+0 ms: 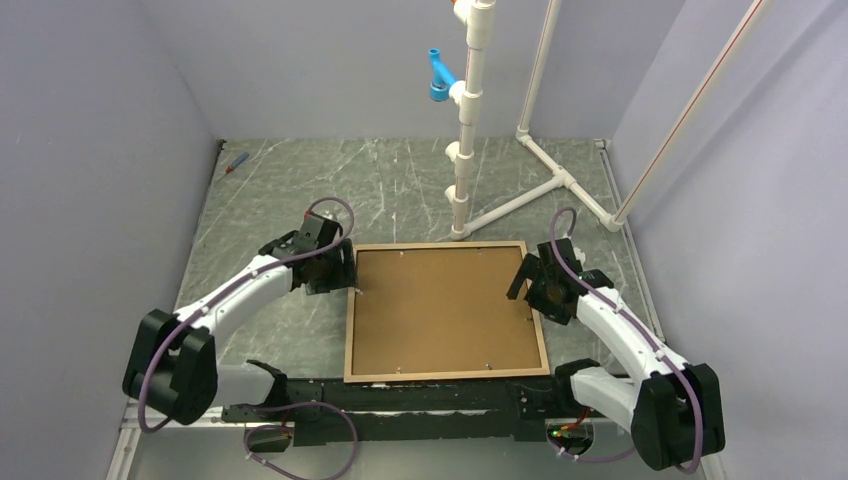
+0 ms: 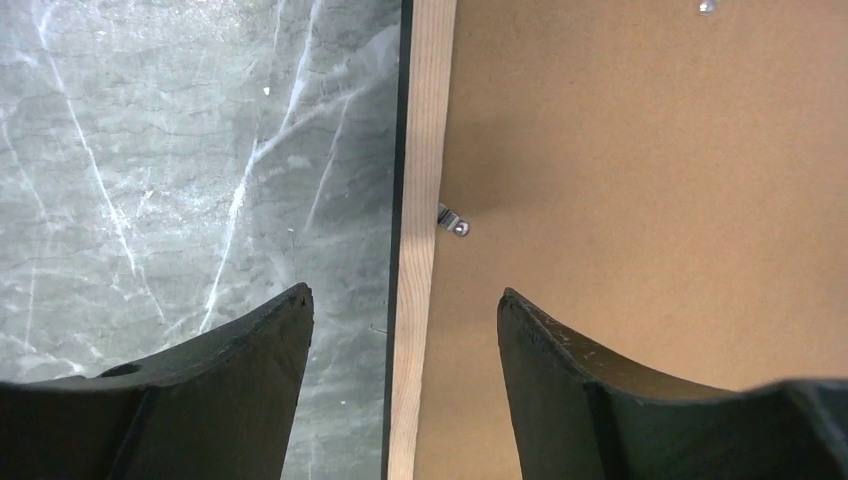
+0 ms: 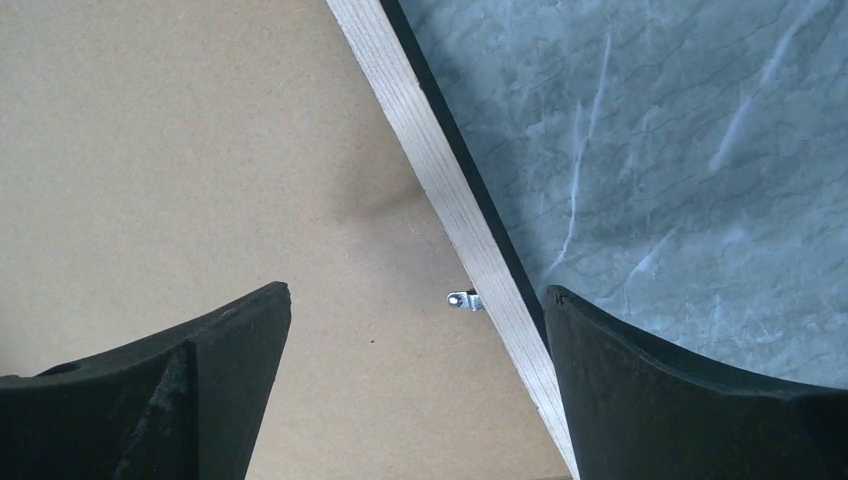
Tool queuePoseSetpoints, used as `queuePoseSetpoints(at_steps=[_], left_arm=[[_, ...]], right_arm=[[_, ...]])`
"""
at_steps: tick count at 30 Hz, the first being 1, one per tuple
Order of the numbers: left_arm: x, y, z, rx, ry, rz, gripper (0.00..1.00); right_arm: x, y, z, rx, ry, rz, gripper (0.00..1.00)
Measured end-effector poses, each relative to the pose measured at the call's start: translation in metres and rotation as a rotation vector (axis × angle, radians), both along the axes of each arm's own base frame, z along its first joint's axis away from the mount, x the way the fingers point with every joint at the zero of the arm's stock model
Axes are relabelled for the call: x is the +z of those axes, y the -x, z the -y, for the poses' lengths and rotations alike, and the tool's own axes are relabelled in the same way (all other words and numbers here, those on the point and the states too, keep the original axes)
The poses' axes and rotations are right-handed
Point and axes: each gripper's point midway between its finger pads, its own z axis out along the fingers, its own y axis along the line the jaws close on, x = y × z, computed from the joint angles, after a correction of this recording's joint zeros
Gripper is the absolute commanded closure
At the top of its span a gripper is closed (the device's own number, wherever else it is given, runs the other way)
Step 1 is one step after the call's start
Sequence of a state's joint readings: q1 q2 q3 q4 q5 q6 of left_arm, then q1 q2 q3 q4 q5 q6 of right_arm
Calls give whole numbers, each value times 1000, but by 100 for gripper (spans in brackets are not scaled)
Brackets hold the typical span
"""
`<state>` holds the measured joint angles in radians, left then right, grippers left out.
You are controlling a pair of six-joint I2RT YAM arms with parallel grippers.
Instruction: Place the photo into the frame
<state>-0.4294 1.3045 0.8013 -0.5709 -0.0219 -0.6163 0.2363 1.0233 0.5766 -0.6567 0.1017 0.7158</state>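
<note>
The frame [image 1: 446, 377] lies flat in the middle of the table with its light wood face up. The plain brown backing board [image 1: 445, 305] fills it. The photo is hidden. My left gripper [image 1: 345, 272] is open and straddles the left rail [image 2: 425, 150], holding nothing. A small metal tab [image 2: 452, 222] sticks from that rail over the board [image 2: 650, 150]. My right gripper [image 1: 532, 285] is open and straddles the right rail [image 3: 420, 150], holding nothing. Another metal tab [image 3: 464, 299] lies there on the board [image 3: 180, 150].
A white pipe stand [image 1: 465, 120] with a blue fitting [image 1: 440, 78] rises just behind the frame's far edge, its base pipes running to the back right. A small red and blue tool [image 1: 236, 162] lies at the far left. Grey walls close in on three sides.
</note>
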Motion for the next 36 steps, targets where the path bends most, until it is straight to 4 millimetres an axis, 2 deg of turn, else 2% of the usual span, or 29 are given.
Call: queuePoseSetpoints(at_steps=[8, 15, 18, 25, 28, 36], left_arm=[[29, 8, 2, -38, 52, 66, 26], [51, 13, 8, -69, 101, 102, 22], [57, 14, 10, -77, 117, 114, 17], [69, 19, 15, -108, 162, 142, 13], [72, 21, 18, -119, 179, 151, 11], [66, 32, 30, -173, 203, 141, 4]], right_arm=[[-25, 11, -10, 49, -34, -111, 1], [-25, 16, -21, 87, -101, -100, 1], [-24, 17, -29, 105, -140, -80, 1], [-20, 14, -59, 167, -217, -68, 1], [-19, 12, -77, 208, -229, -77, 0], [-18, 13, -125, 321, -242, -116, 0]])
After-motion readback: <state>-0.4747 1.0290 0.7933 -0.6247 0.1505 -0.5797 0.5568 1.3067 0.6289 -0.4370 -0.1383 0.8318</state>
